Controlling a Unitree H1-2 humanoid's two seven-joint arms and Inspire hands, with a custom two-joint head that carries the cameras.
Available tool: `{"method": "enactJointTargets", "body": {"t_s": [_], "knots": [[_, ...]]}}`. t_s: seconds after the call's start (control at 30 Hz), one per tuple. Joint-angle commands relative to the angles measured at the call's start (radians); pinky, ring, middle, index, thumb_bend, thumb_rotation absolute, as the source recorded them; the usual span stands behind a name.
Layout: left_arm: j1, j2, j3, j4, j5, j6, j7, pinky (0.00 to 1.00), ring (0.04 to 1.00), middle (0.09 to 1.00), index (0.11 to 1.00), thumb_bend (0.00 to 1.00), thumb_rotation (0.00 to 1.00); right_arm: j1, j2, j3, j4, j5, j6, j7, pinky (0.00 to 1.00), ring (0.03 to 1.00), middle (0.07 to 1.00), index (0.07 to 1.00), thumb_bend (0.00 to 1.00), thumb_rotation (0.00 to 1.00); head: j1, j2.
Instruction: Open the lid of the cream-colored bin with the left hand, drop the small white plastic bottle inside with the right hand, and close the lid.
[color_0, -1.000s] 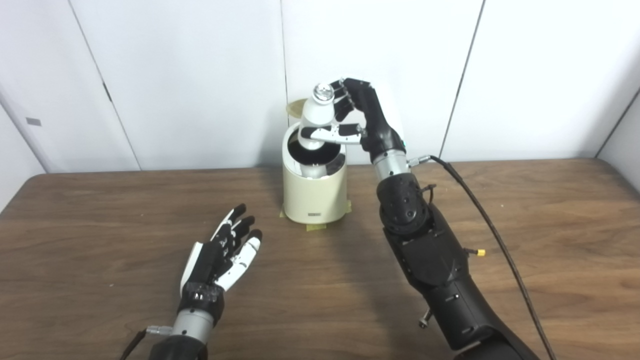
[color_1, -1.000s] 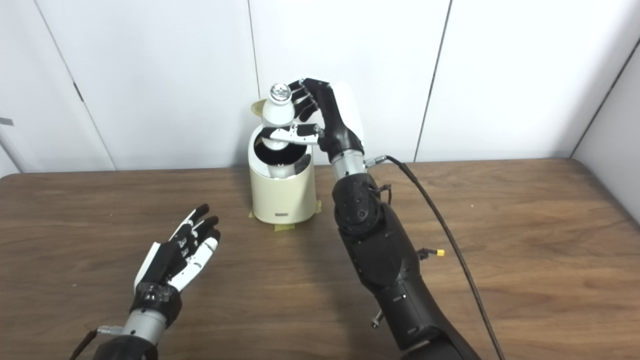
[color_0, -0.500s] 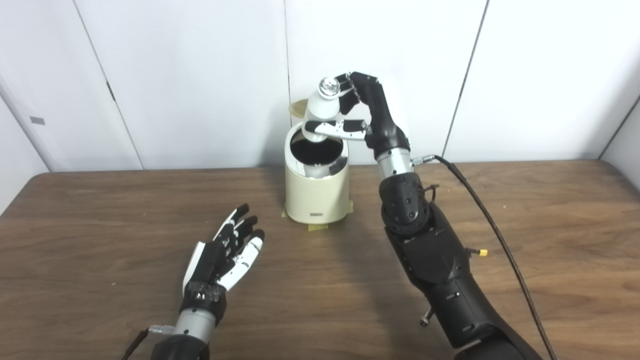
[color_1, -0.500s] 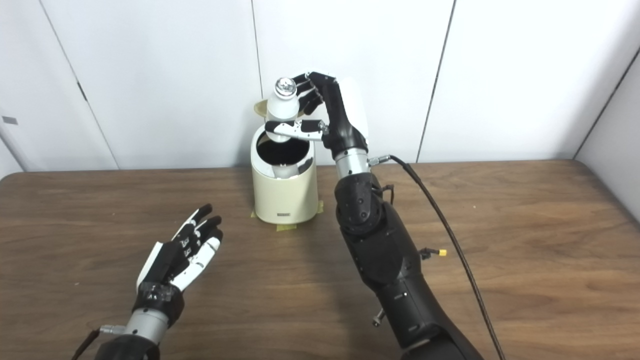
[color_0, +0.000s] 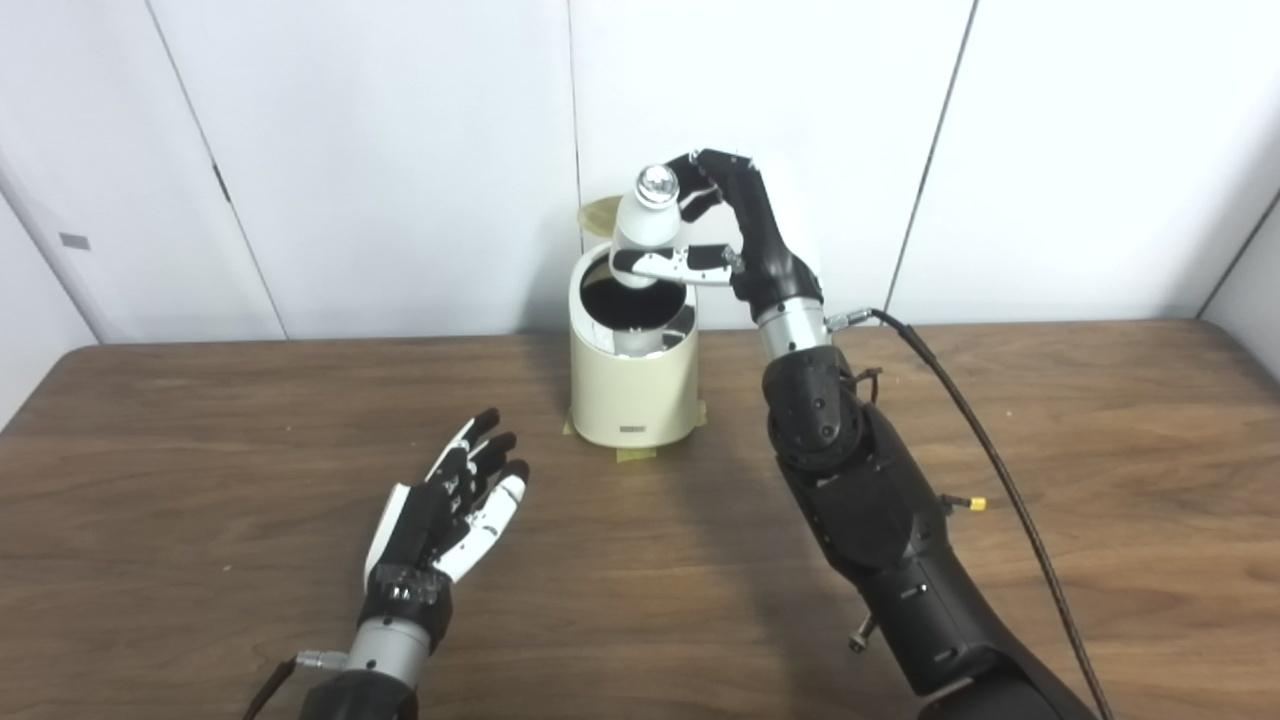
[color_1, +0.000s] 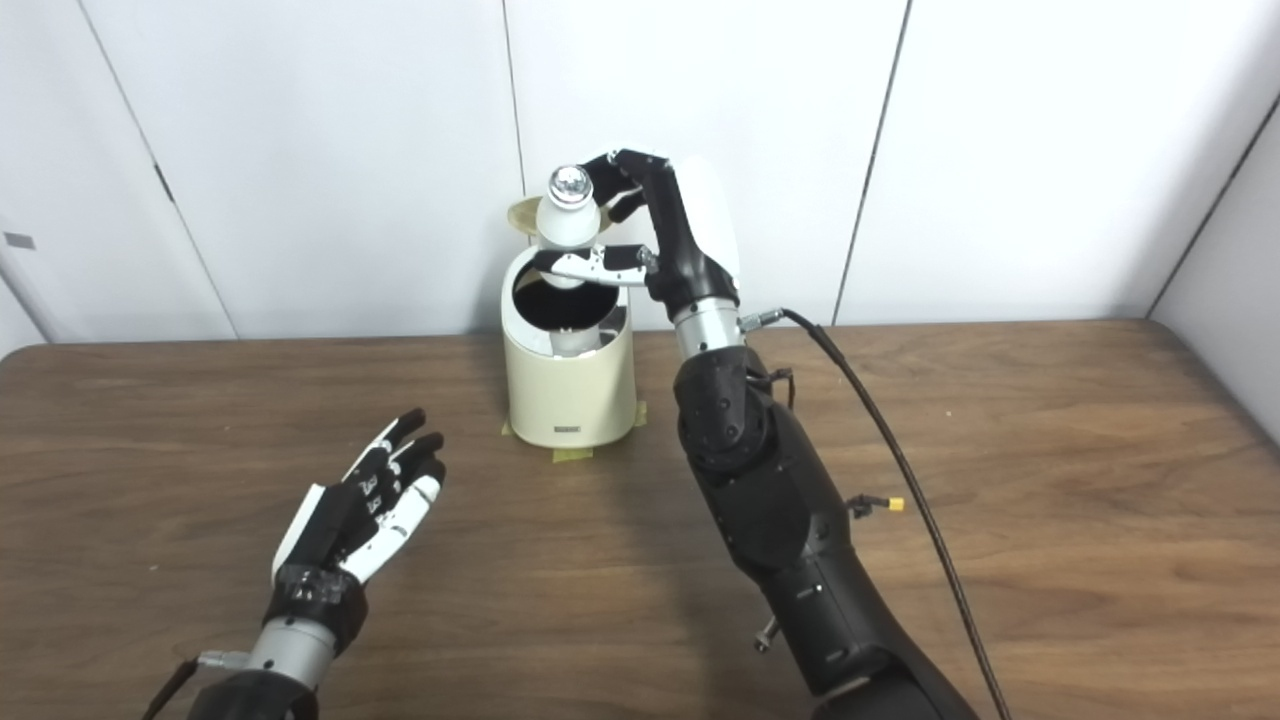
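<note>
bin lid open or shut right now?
Open. The lid stands tipped up behind the cream bin, whose dark mouth is exposed, with the right hand holding the white bottle over it.

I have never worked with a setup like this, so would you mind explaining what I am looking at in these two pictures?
Both pictures come from two cameras side by side on a humanoid robot's head, so they show one scene from slightly different spots. The dark arms entering from the bottom are the robot's own. On the wooden table stands a cream-colored bin, its lid tipped up behind the opening. The right hand holds a small white plastic bottle just above that opening. The left hand is open, holds nothing, and waits low over the table nearer the robot.
</note>
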Motion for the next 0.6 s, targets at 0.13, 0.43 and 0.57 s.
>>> {"method": "enactJointTargets", "body": {"t_s": [0.13, 0.43, 0.57], "knots": [[-0.015, 0.007, 0.0, -0.047, 0.008, -0.001, -0.019, 1.0, 0.933, 0.886, 0.94, 0.32, 0.42, -0.037, -0.002, 0.004, -0.019, -0.025, -0.036, -0.025, 0.47, 0.588, 0.542, 0.476, 0.52, 0.0, -0.003, 0.001], [-0.014, 0.001, 0.004, -0.048, 0.009, -0.002, -0.025, 1.0, 0.927, 0.88, 0.928, 0.28, 0.38, -0.035, -0.012, 0.019, -0.012, -0.079, -0.03, -0.033, 0.48, 0.607, 0.592, 0.486, 0.52, 0.07, -0.001, 0.002], [-0.013, 0.001, 0.004, -0.052, 0.013, -0.001, -0.024, 1.0, 0.928, 0.882, 0.924, 0.28, 0.36, -0.031, -0.013, 0.022, -0.02, -0.098, -0.014, -0.029, 0.55, 0.657, 0.66, 0.493, 0.52, 0.13, -0.002, 0.003]]}}
